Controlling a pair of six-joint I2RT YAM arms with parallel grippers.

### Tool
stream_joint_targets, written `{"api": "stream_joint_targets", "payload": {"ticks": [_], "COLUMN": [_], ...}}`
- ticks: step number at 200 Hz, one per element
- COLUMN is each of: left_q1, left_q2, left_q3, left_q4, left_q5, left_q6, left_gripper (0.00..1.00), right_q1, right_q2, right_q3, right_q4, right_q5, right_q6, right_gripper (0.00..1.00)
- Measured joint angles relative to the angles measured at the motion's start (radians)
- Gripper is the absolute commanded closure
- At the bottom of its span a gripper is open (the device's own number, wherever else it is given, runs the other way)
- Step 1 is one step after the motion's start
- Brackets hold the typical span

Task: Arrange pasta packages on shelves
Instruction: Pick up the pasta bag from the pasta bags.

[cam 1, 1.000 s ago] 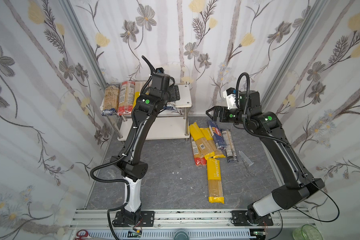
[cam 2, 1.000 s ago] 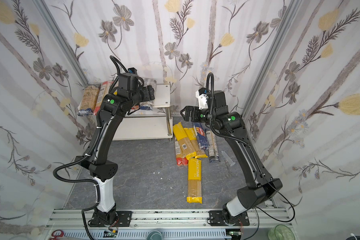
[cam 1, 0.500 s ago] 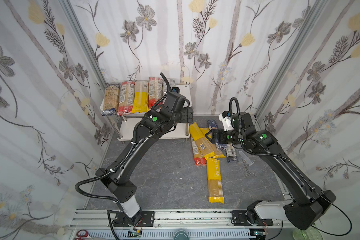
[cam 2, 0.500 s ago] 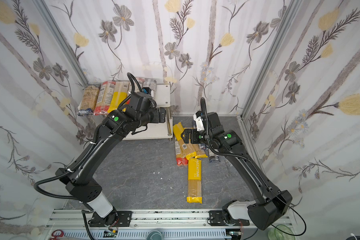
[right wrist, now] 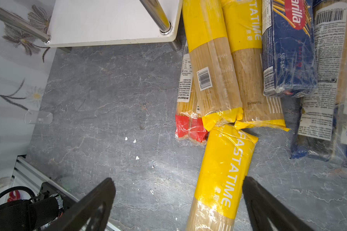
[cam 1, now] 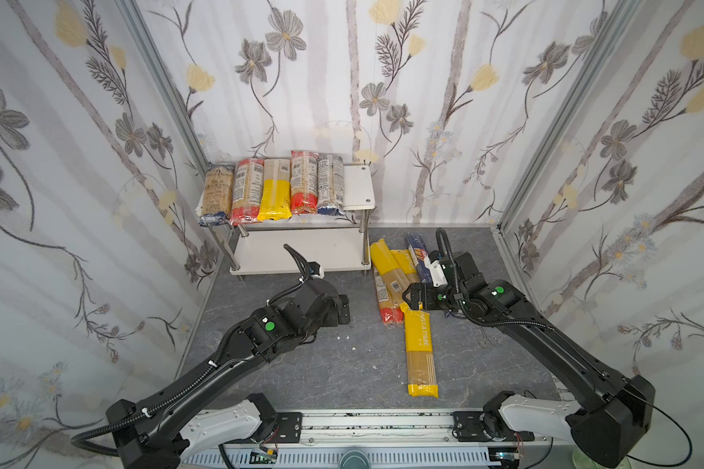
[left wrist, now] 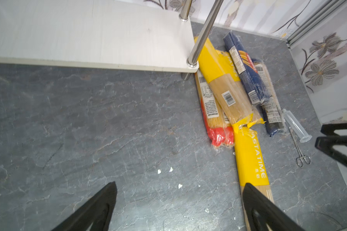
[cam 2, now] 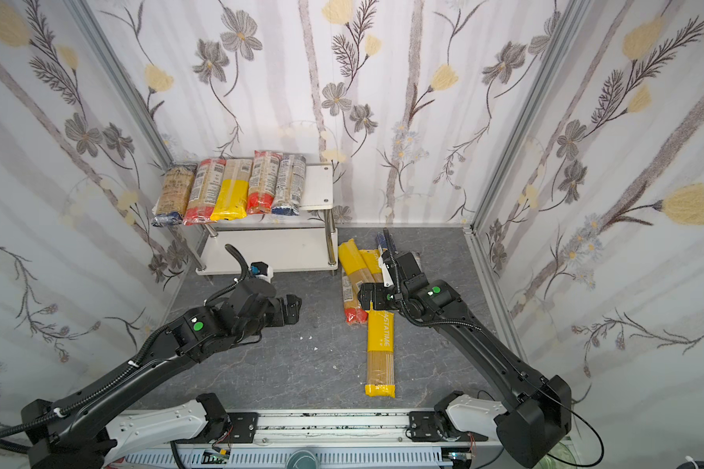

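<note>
The shelves (cam 1: 358,191) stand at the back left. Several pasta packages (cam 1: 275,191) lie side by side on the top board, and the lower board (cam 1: 301,251) is bare. More pasta packages (cam 1: 395,272) are piled on the floor right of the rack. A lone yellow packet (cam 1: 419,349) lies nearer the front. My left gripper (cam 1: 344,310) (left wrist: 179,186) hangs open and empty over bare floor in front of the rack. My right gripper (cam 1: 409,298) (right wrist: 178,180) is open above the lone yellow packet (right wrist: 224,170), whose yellow end lies between its jaws, near one finger.
A clear plastic syringe (left wrist: 296,125) and small metal forceps (left wrist: 302,158) lie on the grey floor right of the pile. White crumbs (cam 1: 344,337) dot the middle. Flowered walls close in three sides, and a metal rail (cam 1: 362,422) runs along the front.
My left arm has drawn back from the top shelf down to the floor in front, opening fully and leaving a blue-ended packet there. My right gripper has moved forward over the pile to the yellow packet.
</note>
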Motion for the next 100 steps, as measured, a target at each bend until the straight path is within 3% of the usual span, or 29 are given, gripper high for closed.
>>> {"api": "stream_joint_targets", "payload": {"ticks": [49,100], "left_q1": [-0.035,-0.035], "left_q2": [-0.127,-0.050], "left_q3": [-0.129,-0.079], "left_q4": [0.026,0.034], "left_q5": [-0.009,-0.008], "left_q6": [-0.082,-0.071], "left_gripper": [0.00,0.00], "right_q1": [-0.029,-0.092], "right_q2": [0.125,0.356], "right_q3": [-0.029,0.084], "right_q4": [0.104,0.155], "right_q5": [0.036,0.041], "right_q6": [-0.023,-0.081], "right_gripper": [0.01,0.04]}}
